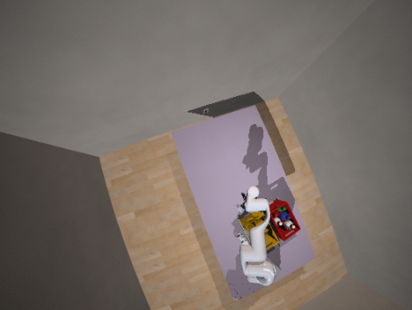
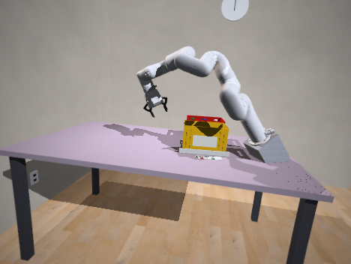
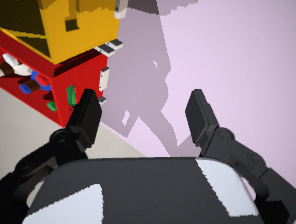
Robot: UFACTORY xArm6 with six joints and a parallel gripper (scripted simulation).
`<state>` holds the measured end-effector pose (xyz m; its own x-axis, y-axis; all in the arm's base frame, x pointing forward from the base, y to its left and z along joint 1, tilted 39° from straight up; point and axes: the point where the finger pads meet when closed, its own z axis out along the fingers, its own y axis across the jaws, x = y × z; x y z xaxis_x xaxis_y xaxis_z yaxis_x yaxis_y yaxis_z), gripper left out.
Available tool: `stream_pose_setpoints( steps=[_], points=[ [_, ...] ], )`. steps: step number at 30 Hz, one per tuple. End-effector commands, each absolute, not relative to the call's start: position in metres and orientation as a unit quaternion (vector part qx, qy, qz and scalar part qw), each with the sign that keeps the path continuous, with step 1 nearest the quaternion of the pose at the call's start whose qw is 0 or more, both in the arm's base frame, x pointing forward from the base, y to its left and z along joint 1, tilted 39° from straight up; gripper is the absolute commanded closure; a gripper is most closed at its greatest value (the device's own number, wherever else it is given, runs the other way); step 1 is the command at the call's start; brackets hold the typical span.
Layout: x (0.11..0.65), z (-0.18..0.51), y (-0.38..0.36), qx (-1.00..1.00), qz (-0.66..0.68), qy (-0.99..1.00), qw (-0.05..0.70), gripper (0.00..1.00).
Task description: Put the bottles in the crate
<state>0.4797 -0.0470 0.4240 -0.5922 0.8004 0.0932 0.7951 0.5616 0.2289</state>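
Note:
My gripper [image 2: 160,113] [image 3: 144,100] is open and empty, high above the table, beyond the crates' end away from the arm's base. The yellow crate [image 1: 272,242] [image 2: 187,139] [image 3: 85,42] is upright; no bottle shows in its visible part, and the arm hides some of it. The red crate [image 1: 296,232] [image 2: 194,117] [image 3: 82,79] stands beside it with several bottles, among them a green one [image 1: 282,209], a blue one [image 1: 285,217] and a white one [image 1: 289,225]. The pick list [image 1: 241,237] [image 2: 208,157] lies beside the yellow crate, with red and green marks too small to read.
A pale bar [image 2: 204,152] runs along the foot of the yellow crate on the pick list's side. The arm [image 1: 256,245] [image 2: 232,101] reaches over the yellow crate from its base at one end of the lilac table [image 1: 207,163] [image 2: 94,150].

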Motion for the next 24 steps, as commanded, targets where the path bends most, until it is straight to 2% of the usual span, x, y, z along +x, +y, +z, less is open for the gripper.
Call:
stream_pose_setpoints(
  steps=[1, 17, 18, 24],
  points=[
    [0.480, 0.426, -0.047, 0.452, 0.125, 0.883, 0.013, 0.00],
    [0.480, 0.426, -0.047, 0.452, 0.125, 0.883, 0.013, 0.00],
    [0.477, 0.430, -0.049, 0.452, 0.125, 0.883, 0.013, 0.35],
    [0.461, 0.453, -0.060, 0.452, 0.125, 0.883, 0.013, 0.35]
  ],
)
